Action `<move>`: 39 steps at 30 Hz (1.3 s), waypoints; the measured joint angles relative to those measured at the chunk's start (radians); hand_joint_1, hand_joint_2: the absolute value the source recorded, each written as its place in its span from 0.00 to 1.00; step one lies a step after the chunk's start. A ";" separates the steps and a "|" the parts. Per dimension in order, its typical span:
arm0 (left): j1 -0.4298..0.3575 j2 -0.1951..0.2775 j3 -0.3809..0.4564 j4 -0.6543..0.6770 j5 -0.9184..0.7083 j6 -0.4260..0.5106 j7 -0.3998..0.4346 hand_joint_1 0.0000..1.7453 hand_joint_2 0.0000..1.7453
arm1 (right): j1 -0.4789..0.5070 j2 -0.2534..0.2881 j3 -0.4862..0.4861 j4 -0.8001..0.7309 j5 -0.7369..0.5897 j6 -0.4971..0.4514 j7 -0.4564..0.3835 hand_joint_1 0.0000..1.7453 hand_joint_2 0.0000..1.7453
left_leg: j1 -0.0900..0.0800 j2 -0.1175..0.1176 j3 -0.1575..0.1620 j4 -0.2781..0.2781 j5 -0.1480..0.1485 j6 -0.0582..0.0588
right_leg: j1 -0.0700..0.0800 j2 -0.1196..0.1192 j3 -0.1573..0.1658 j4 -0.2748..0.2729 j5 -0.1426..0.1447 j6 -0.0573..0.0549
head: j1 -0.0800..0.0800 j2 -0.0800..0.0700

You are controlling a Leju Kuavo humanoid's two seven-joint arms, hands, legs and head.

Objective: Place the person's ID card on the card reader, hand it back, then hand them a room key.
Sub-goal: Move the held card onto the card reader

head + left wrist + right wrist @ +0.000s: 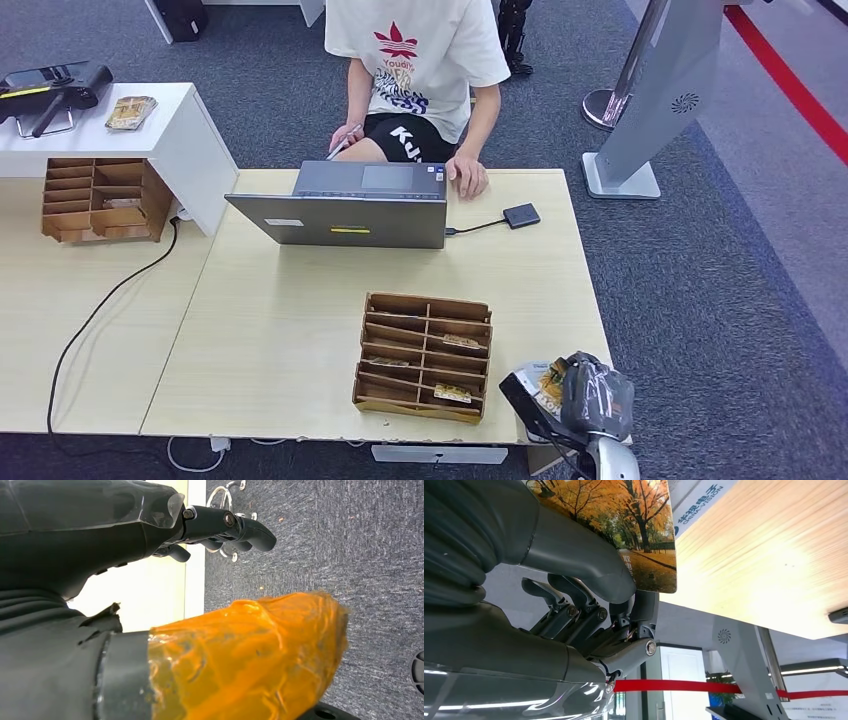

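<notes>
One card (pixel 624 525) in right robot hand (pixel 589 605)

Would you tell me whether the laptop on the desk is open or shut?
Open: the laptop has its lid raised, the lid's back facing the robot, with keyboard and trackpad toward the person.

Mock hotel reception in an office hall: desk (pixel 300 330), laptop (pixel 345 205), card trays (pixel 425 357), kiosk stand (pixel 650 90), grey carpet (pixel 720 300).

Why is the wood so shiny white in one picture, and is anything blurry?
Right wrist view: light glares off the table, washing the wood pale; the card stays sharp. Left wrist view: the close orange-wrapped thumb looks soft. Head view: evenly lit.
</notes>
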 joint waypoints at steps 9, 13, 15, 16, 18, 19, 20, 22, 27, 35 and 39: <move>0.000 0.000 0.000 0.000 0.001 0.000 0.000 0.00 0.00 | 0.000 0.000 0.013 0.000 0.004 0.001 0.005 1.00 1.00 | 0.000 0.000 0.000 0.000 0.000 0.000 | 0.000 0.000 0.000 0.000 0.000 0.000 | 0.000 0.000; 0.000 0.000 0.000 0.000 -0.002 0.000 0.000 0.00 0.00 | -0.001 0.000 0.020 0.000 0.011 0.002 0.011 1.00 1.00 | 0.000 0.000 0.000 0.000 0.000 0.000 | 0.000 0.000 0.000 0.000 0.000 0.000 | 0.000 0.000; 0.000 0.000 0.000 0.000 -0.004 0.000 0.000 0.00 0.00 | -0.001 0.000 0.025 0.000 0.012 0.002 0.017 1.00 1.00 | 0.000 0.000 0.000 0.000 0.000 0.000 | 0.000 0.000 0.000 0.000 0.000 0.000 | 0.000 0.000; 0.000 0.000 0.000 0.000 -0.006 0.000 0.000 0.00 0.00 | -0.001 0.000 0.027 -0.001 0.013 0.002 0.020 1.00 1.00 | 0.000 0.000 0.000 0.000 0.000 0.000 | 0.000 0.000 0.000 0.000 0.000 0.000 | 0.000 0.000; 0.000 0.000 0.000 0.000 -0.008 0.000 0.000 0.00 0.00 | -0.001 0.000 0.030 -0.002 0.013 0.002 0.023 1.00 1.00 | 0.000 0.000 0.000 0.000 0.000 0.000 | 0.000 0.000 0.000 0.000 0.000 0.000 | 0.000 0.000; 0.000 0.000 0.000 0.000 -0.009 0.000 0.000 0.00 0.00 | -0.001 0.000 0.031 -0.003 0.013 0.002 0.024 1.00 1.00 | 0.000 0.000 0.000 0.000 0.000 0.000 | 0.000 0.000 0.000 0.000 0.000 0.000 | 0.000 0.000; 0.000 0.000 0.000 0.000 -0.010 0.000 0.000 0.00 0.00 | -0.001 0.000 0.031 -0.004 0.013 0.002 0.025 1.00 1.00 | 0.000 0.000 0.000 0.000 0.000 0.000 | 0.000 0.000 0.000 0.000 0.000 0.000 | 0.000 0.000; 0.000 0.000 0.000 0.000 -0.015 0.000 0.001 0.00 0.00 | -0.001 0.000 0.033 -0.005 0.013 0.003 0.025 1.00 1.00 | 0.000 0.000 0.000 0.000 0.000 0.000 | 0.000 0.000 0.000 0.000 0.000 0.000 | 0.000 0.000; 0.000 0.001 0.000 0.000 -0.026 0.000 0.003 0.00 0.00 | -0.001 0.000 0.035 -0.007 0.014 0.003 0.029 1.00 1.00 | 0.000 0.000 0.000 0.000 0.000 0.000 | 0.000 0.000 0.000 0.000 0.000 0.000 | 0.000 0.000; 0.000 0.001 0.000 0.000 -0.034 0.000 0.004 0.00 0.00 | -0.001 0.000 0.036 -0.011 0.015 0.004 0.037 1.00 1.00 | 0.000 0.000 0.000 0.000 0.000 0.000 | 0.000 0.000 0.000 0.000 0.000 0.000 | 0.000 0.000; 0.000 0.001 0.000 0.000 -0.033 0.000 0.004 0.00 0.00 | 0.000 0.000 0.036 -0.013 0.015 0.005 0.037 1.00 1.00 | 0.000 0.000 0.000 0.000 0.000 0.000 | 0.000 0.000 0.000 0.000 0.000 0.000 | 0.000 0.000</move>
